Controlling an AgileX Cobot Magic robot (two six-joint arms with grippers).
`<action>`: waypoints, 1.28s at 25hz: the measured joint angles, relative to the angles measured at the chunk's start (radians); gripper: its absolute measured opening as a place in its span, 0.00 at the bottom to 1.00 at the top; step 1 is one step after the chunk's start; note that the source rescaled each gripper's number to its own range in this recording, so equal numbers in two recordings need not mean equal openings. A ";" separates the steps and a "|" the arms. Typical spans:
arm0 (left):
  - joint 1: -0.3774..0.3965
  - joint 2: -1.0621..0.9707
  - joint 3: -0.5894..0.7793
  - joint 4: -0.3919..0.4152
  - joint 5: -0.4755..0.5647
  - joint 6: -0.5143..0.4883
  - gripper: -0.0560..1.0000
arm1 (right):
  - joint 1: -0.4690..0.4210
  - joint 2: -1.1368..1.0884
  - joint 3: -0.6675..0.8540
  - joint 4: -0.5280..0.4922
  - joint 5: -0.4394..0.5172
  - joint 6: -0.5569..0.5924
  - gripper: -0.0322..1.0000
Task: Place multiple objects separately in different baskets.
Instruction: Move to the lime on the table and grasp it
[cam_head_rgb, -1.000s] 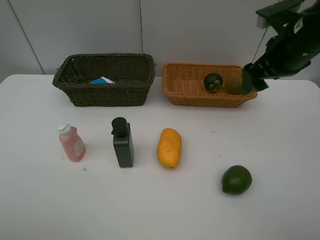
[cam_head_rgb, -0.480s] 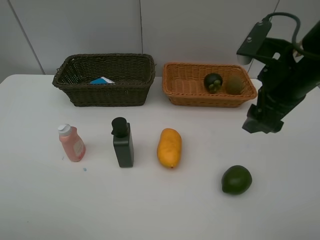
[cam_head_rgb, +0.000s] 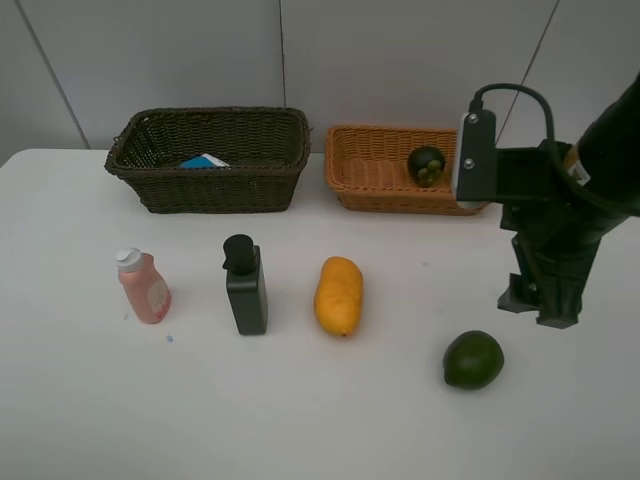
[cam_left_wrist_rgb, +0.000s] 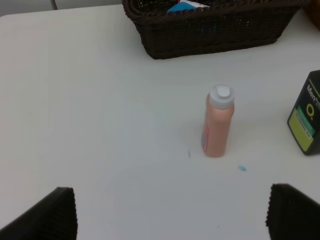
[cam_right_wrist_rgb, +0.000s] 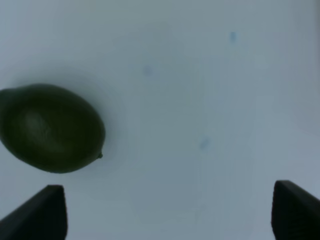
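Only the right arm shows from the high camera. The left pincer (cam_left_wrist_rgb: 175, 215) shows only in its own wrist camera, spread wide with the bare white table (cam_left_wrist_rgb: 100, 100) between its dark fingers. The pink bottle with white cap (cam_left_wrist_rgb: 218, 125) stands upright ahead of it, within the span of the fingers but nearer one of them, and well apart from both. The black pump bottle (cam_left_wrist_rgb: 307, 120) stands further out on that same side. Beyond the pink bottle is the dark wicker basket (cam_left_wrist_rgb: 210, 32), with a blue and white item (cam_left_wrist_rgb: 187, 6) inside.

The right wrist camera gives the close look at the right pincer (cam_right_wrist_rgb: 170, 212). It is spread open over the table and holds nothing. The green lime (cam_right_wrist_rgb: 50, 127) lies ahead of one finger, to the side of the gap and clear of it.

The high camera adds the pose. The right pincer (cam_head_rgb: 540, 310) hangs pointing down over the table, the forearm close to vertical above it. The green lime (cam_head_rgb: 473, 360) rests on the table just to the pincer's left and nearer the front edge, near but apart. Well off to the pincer's left lies the mango (cam_head_rgb: 338, 295). Behind the pincer is the orange basket (cam_head_rgb: 390, 198), and in it the mangosteen (cam_head_rgb: 426, 165).
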 joint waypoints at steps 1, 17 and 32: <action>0.000 0.000 0.000 0.000 0.000 0.000 1.00 | 0.000 0.000 0.014 0.000 -0.002 -0.024 0.98; 0.000 0.000 0.000 0.000 0.000 0.000 1.00 | 0.000 0.050 0.137 0.116 -0.089 -0.364 0.95; 0.000 0.000 0.000 0.000 0.000 0.000 1.00 | 0.000 0.208 0.137 0.153 -0.216 -0.477 0.94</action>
